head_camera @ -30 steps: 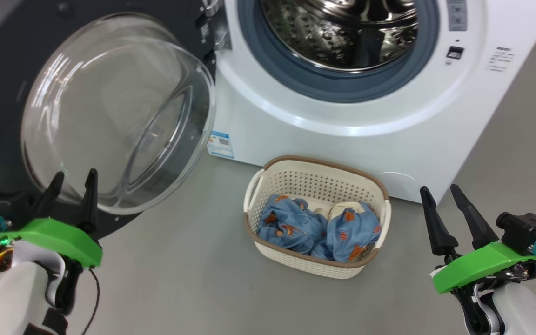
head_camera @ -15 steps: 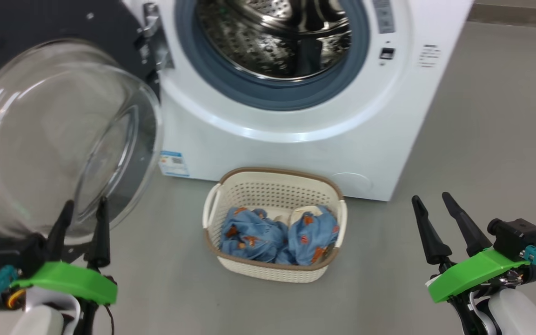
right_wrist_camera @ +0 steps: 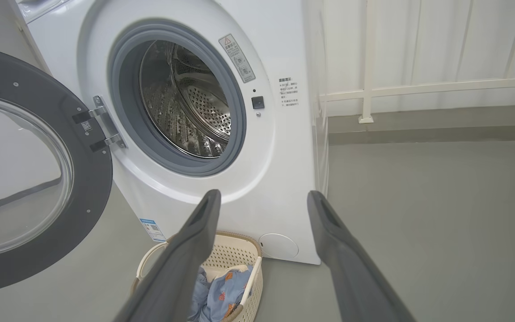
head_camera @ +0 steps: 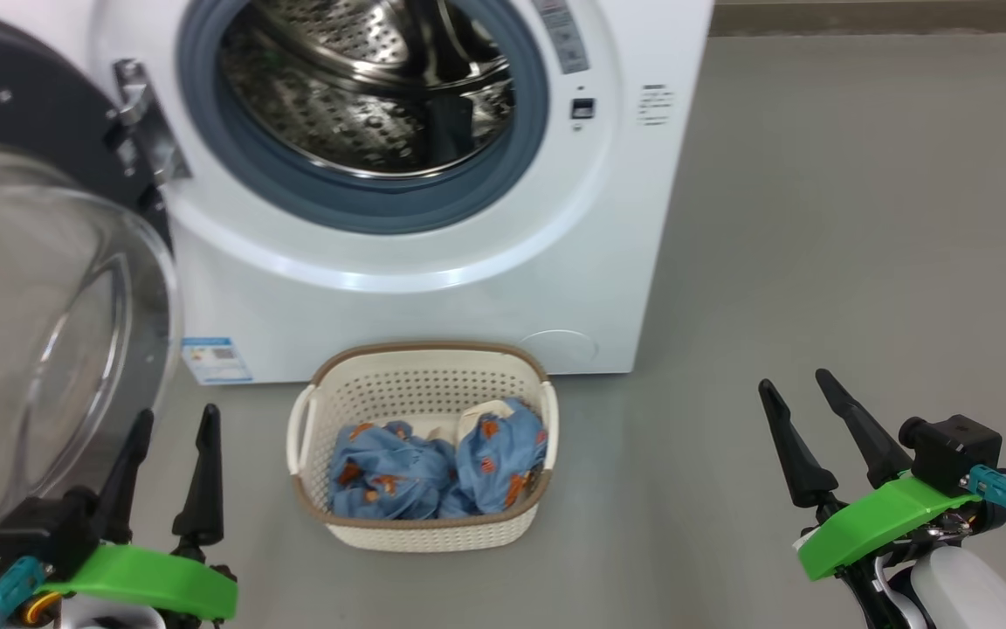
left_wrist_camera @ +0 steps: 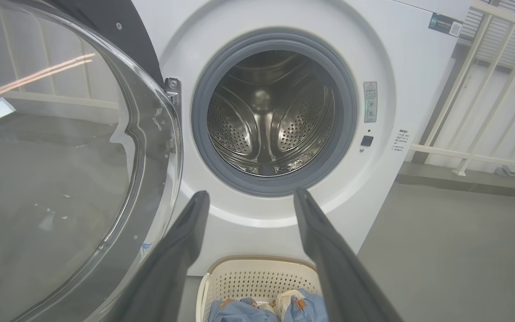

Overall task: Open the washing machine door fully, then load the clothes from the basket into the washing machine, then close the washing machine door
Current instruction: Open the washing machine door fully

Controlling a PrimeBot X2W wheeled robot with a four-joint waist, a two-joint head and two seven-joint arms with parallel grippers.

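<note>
I find the washing machine door (head_camera: pixel 40 332) swung wide open on its hinge, at the left of the washing machine (head_camera: pixel 433 288), with the steel drum (head_camera: pixel 354 96) exposed. The basket (head_camera: pixel 416 389) stands on the grey floor (head_camera: pixel 817 218) just before the machine's front, below the opening, and the clothes (head_camera: pixel 433 472) lie bundled in it. My left gripper (head_camera: pixel 177 412) hangs near the door glass, jaws spread wide, holding nothing. My right gripper (head_camera: pixel 793 379), equally spread and empty, hangs over the floor well apart from the basket
</note>
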